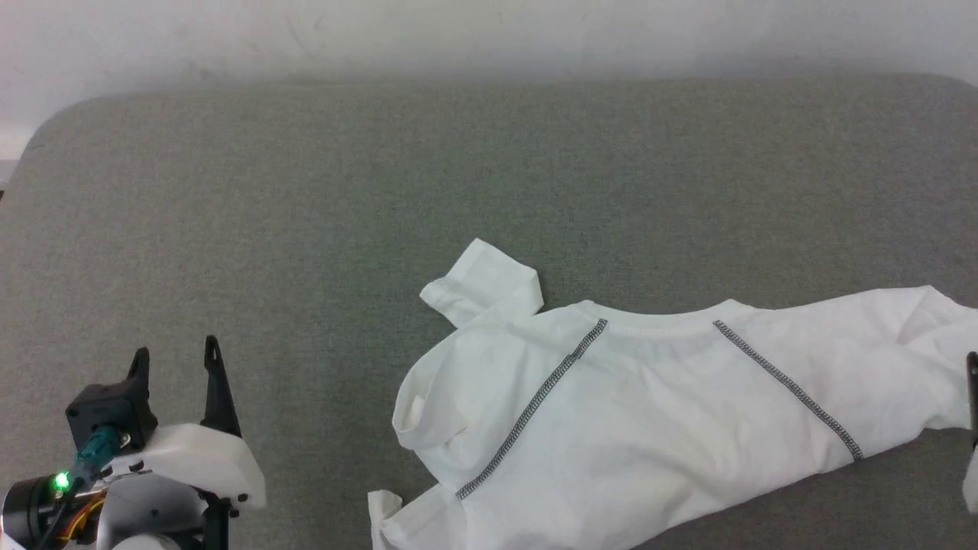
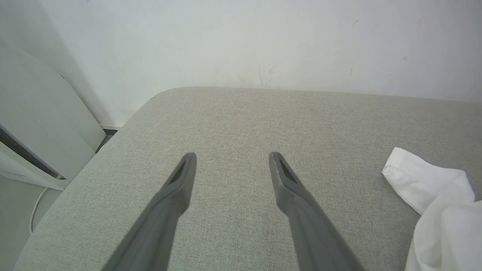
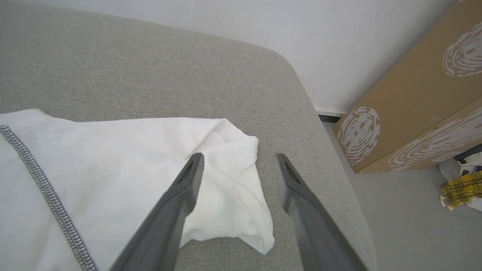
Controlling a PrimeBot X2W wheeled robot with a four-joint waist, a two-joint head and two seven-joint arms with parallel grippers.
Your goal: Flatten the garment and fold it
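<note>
The left gripper (image 1: 176, 347) hangs empty with its fingers spread over the bare grey fabric-topped table (image 1: 306, 191), well to the left of the garment (image 1: 649, 428). The right gripper (image 3: 239, 156), also spread and empty, straddles the edge of a sleeve end. The white garment lies rumpled across the table's right half.

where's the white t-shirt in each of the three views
Head view: the T-shirt lies lower centre, running to the right edge.
Left wrist view: T-shirt at the lower right edge, bunched.
Right wrist view: T-shirt across left and centre.
Shared landmark: the grey padded surface meeting the white wall.
</note>
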